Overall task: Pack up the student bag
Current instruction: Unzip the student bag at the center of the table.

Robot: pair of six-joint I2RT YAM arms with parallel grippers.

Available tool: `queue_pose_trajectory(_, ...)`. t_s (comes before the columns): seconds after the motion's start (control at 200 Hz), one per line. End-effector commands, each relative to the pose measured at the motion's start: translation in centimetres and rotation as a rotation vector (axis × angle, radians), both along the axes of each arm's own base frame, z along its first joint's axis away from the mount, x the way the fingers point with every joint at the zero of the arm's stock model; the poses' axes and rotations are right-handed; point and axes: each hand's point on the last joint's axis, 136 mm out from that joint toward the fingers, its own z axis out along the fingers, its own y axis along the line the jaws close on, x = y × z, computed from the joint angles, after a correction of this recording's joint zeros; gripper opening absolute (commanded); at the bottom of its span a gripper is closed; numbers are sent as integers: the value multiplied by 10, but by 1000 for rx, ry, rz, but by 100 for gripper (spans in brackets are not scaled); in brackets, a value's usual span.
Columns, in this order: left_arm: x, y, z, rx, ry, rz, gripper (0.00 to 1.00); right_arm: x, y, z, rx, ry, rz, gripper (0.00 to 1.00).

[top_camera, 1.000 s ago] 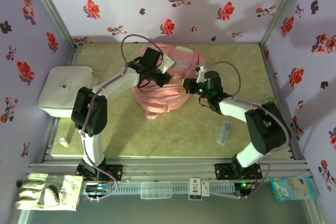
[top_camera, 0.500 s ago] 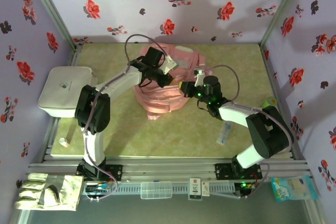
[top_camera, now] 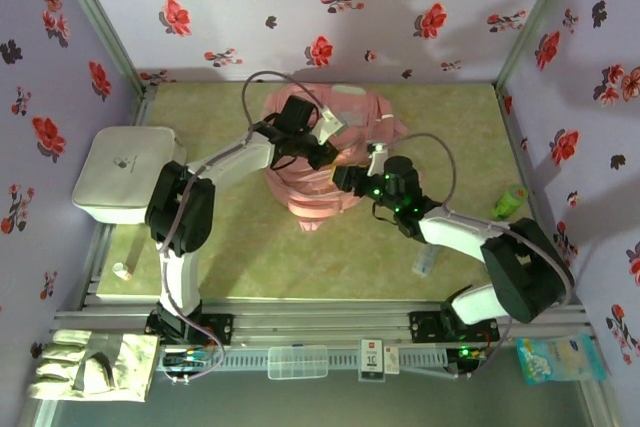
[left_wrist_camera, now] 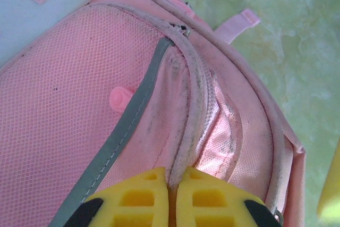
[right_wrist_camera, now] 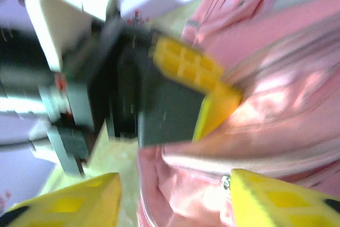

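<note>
The student bag (top_camera: 318, 185) is a soft pink backpack lying in the middle of the table, with a grey stripe (left_wrist_camera: 127, 126) and a zip seam (left_wrist_camera: 194, 104) close up in the left wrist view. My left gripper (top_camera: 320, 143) (left_wrist_camera: 172, 176) is shut on the zip-edge fabric of the bag and holds it up. My right gripper (top_camera: 347, 179) (right_wrist_camera: 172, 187) is open at the bag's right side, its yellow fingers (right_wrist_camera: 69, 203) apart with pink fabric and a zip pull (right_wrist_camera: 226, 182) between them. The left gripper's yellow finger (right_wrist_camera: 196, 73) sits just beyond.
A white rounded box (top_camera: 125, 173) stands at the left edge. A clear tube (top_camera: 425, 259) lies on the table by the right arm, and a green bottle (top_camera: 510, 201) lies at the far right. A small object (top_camera: 120, 270) rests at the near left.
My right gripper has opened and slid left against the bag. The left gripper, still shut on the bag's edge, has drawn it a little to the right.
</note>
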Motion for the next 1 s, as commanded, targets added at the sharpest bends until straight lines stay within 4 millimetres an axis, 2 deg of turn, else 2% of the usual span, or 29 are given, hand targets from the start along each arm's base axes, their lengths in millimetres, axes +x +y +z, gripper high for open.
queue_pose_trajectory(0.0, 7, 6, 41, -99, -124, 8, 0, 15, -26, 12, 127, 85, -105, 61)
queue_pose_trajectory(0.09, 3, 12, 46, -113, -148, 7, 0, 30, -41, 6, 200, 206, -195, 67)
queue_pose_trajectory(0.16, -1, 15, 51, -118, -171, -7, 0, 41, -44, -2, 233, 326, -229, 69)
queue_pose_trajectory(0.4, -13, 19, 59, -129, -197, -45, 0, 70, -13, 16, 353, 420, -141, 68)
queue_pose_trajectory(0.54, -14, 20, 65, -137, -210, -44, 0, 83, -2, 7, 381, 503, -133, 69)
queue_pose_trajectory(0.61, -11, 22, 68, -144, -214, -25, 0, 83, -9, 0, 359, 520, -191, 71)
queue_pose_trajectory(0.825, -1, 28, 69, -141, -234, 36, 0, 67, -57, -15, 253, 500, -406, 76)
queue_pose_trajectory(0.9, 1, 28, 71, -145, -238, 40, 0, 64, -61, -22, 240, 528, -424, 76)
queue_pose_trajectory(0.995, 0, 28, 75, -157, -245, 37, 0, 66, -49, -23, 277, 546, -369, 76)
